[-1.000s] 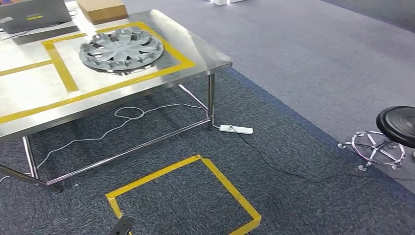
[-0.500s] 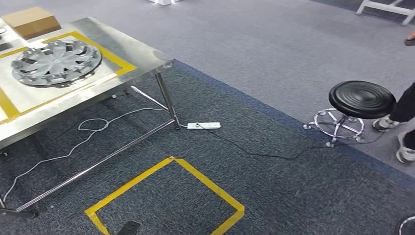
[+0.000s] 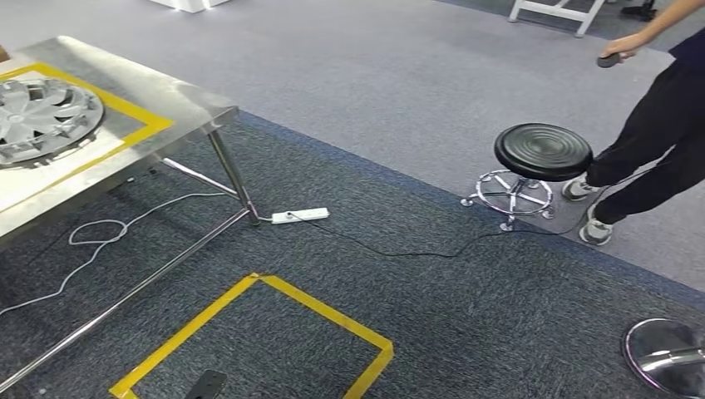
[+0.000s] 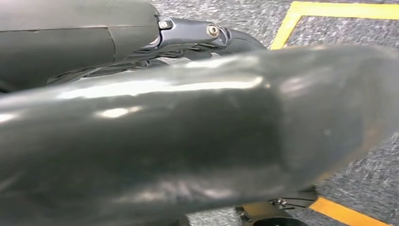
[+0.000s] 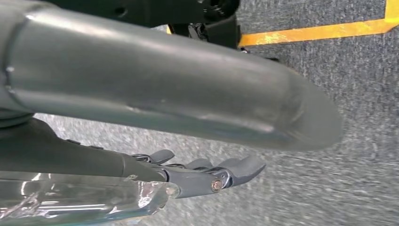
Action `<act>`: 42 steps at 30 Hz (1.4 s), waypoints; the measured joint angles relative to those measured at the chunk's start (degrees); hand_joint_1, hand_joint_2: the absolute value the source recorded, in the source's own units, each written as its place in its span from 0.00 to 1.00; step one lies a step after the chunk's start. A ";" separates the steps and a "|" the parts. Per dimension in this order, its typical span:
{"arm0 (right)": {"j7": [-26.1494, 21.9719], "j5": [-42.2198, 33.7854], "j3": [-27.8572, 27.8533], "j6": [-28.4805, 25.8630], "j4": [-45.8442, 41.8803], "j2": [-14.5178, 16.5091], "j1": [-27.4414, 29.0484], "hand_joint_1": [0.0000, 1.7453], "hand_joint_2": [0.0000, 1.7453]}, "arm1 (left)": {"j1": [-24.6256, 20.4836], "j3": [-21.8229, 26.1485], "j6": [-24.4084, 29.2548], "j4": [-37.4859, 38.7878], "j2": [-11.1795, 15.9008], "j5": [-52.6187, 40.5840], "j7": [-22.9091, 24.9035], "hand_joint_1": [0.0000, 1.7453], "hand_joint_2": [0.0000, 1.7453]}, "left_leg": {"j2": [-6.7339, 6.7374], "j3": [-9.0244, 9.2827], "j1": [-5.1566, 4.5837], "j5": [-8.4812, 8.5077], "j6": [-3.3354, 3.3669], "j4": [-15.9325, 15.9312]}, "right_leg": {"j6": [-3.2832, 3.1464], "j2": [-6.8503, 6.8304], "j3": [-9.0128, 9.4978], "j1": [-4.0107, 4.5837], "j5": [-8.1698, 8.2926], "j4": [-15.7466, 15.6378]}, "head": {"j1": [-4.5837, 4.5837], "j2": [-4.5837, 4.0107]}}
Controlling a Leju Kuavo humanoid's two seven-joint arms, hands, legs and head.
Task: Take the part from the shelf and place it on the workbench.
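Head view: part (image 3: 43, 120) lies on workbench (image 3: 179, 101), no hand touching it

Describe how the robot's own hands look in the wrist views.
The left hand has a thick glossy dark grey thumb, slim dark fingers and a silver screw. The right hand has a thick grey thumb, dark grey fingers and a brass-coloured screw.

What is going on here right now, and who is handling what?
The robot is handling nothing. A silver wheel cover lies on the steel workbench, inside a yellow taped frame. The robot faces the carpet beside it, near a yellow taped square. Its right hand hangs over the carpet, fingers stretched out, holding nothing; its left hand is mostly hidden. A person by a black stool holds a small dark object.
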 joint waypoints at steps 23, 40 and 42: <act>0.79 5.30 2.50 -2.01 0.27 -4.59 -2.35 0.00 0.00 | -0.24 8.95 -0.85 0.02 -0.84 5.72 -2.95 0.00 0.00 | -3.16 -1.36 0.26 -0.86 -1.86 3.88 | -2.39 5.03 5.36 -0.02 5.18 -8.54 | -0.43 0.00; -4.30 5.43 3.15 -1.36 0.37 -4.38 -2.48 0.00 0.00 | 0.78 8.57 -1.25 0.04 -0.36 3.84 -2.44 0.00 0.00 | 6.19 0.82 -1.10 -1.28 -0.72 0.85 | -1.39 -4.59 5.79 0.48 4.34 -8.40 | 0.28 0.00; -3.50 4.82 2.97 -1.85 0.33 -5.45 -2.03 0.00 0.00 | 0.57 8.58 -1.12 0.04 -0.59 4.17 -1.46 0.00 0.00 | 6.44 1.18 -0.91 -1.47 -1.34 0.70 | -2.10 -3.51 5.80 0.45 4.59 -8.71 | 0.23 0.00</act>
